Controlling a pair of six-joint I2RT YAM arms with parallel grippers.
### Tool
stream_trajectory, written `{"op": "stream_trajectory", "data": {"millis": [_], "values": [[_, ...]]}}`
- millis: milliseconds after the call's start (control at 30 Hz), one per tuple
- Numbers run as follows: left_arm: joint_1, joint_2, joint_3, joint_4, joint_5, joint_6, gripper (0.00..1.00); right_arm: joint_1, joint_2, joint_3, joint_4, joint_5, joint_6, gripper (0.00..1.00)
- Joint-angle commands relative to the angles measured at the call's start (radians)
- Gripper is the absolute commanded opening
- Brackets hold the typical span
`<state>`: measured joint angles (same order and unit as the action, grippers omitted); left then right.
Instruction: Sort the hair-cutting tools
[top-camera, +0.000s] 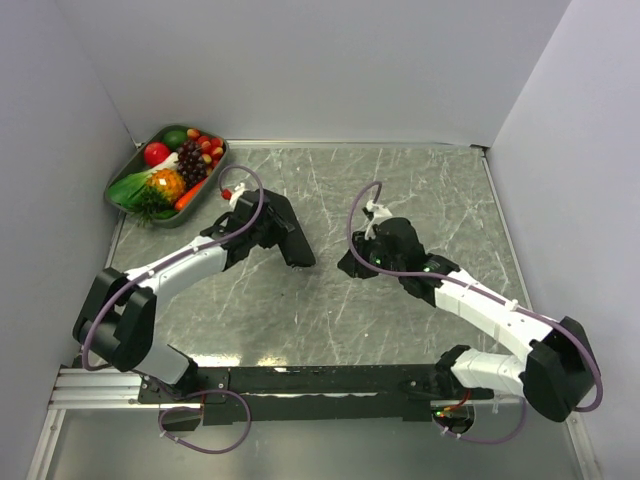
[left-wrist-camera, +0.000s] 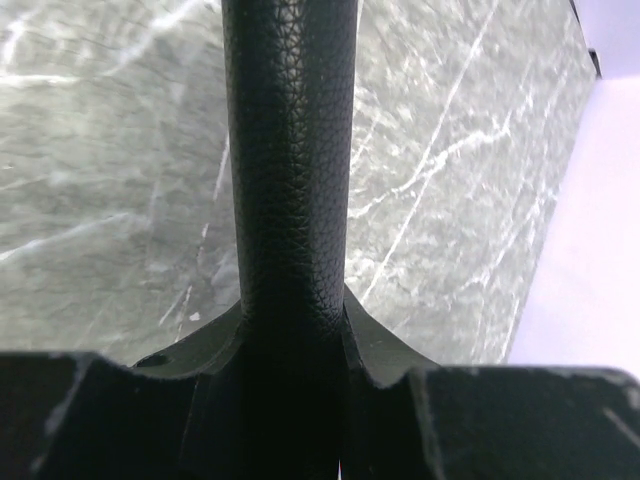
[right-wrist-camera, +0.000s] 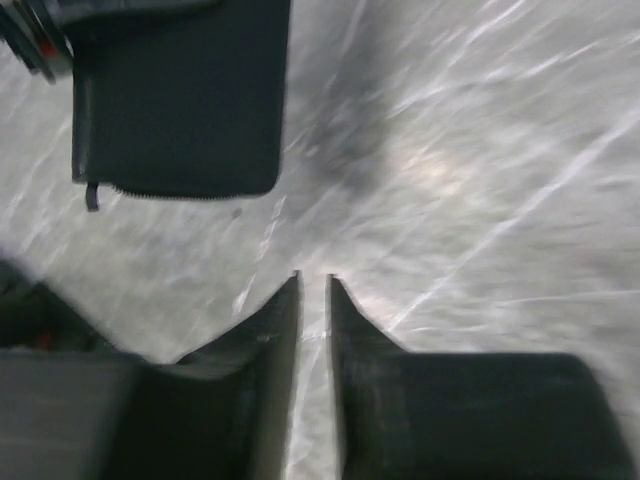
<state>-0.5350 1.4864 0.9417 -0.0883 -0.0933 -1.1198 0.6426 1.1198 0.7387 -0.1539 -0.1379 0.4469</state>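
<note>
At table centre, left gripper pinches black pouch. Right gripper nearly pressed together, empty, just right of pouch. Scissors, combs nowhere visible (perhaps inside pouch); sorting apparently not yet begun.

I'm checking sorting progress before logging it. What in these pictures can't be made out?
1. Scissors, combs: in no view; perhaps inside the black pouch, seen only from outside.
2. Pouch's faces: left wrist view shows just its edge, clamped between the left fingers.
3. Right fingers: right wrist view is motion-blurred; their fine detail is unclear, though their narrow slit holds nothing.
</note>
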Motion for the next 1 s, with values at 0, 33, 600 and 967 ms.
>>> {"op": "stream_trajectory", "data": {"millis": [0,33,600,967], "values": [[-0.02,-0.08,0.072,-0.025,-0.135,-0.057,0.03,0.009,-0.006,0.022,0.149,-0.187,0.134,0.36],[-0.02,-0.081,0.078,-0.033,-0.146,-0.063,0.03,0.008,-0.008,0.024,0.186,-0.192,0.162,0.4],[-0.02,-0.152,0.103,-0.077,-0.229,-0.101,0.01,0.043,0.143,0.054,0.499,-0.35,0.703,0.4],[-0.02,-0.183,0.121,-0.067,-0.227,-0.049,0.01,0.08,0.218,0.09,0.605,-0.355,0.797,0.37]]}}
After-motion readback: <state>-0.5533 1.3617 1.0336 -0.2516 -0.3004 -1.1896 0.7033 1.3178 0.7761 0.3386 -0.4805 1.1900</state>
